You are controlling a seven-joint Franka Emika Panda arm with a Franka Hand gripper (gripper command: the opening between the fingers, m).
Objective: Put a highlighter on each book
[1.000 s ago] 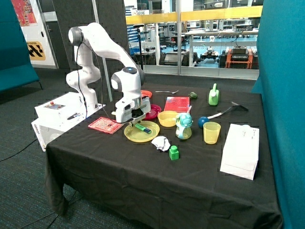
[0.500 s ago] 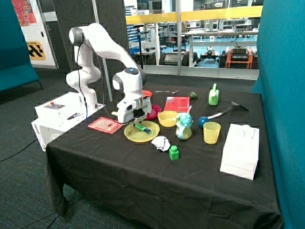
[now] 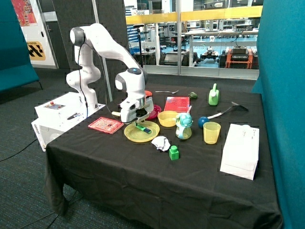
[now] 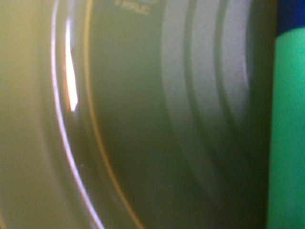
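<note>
Highlighter (image 3: 142, 128), green, lies in the yellow plate (image 3: 138, 136), directly under our gripper (image 3: 138, 119). Wrist view is filled by plate surface with the green barrel (image 4: 286, 133) at one edge, so we're very low. Jaw state: can't tell, fingers not resolvable. Both red books (image 3: 106, 125) (image 3: 177, 103) are bare, one each side of the jaws, so no placement done. Risks: barrel sits off-centre to the jaws, so closing may nudge or roll it; pressing down may tip the plate.
</note>
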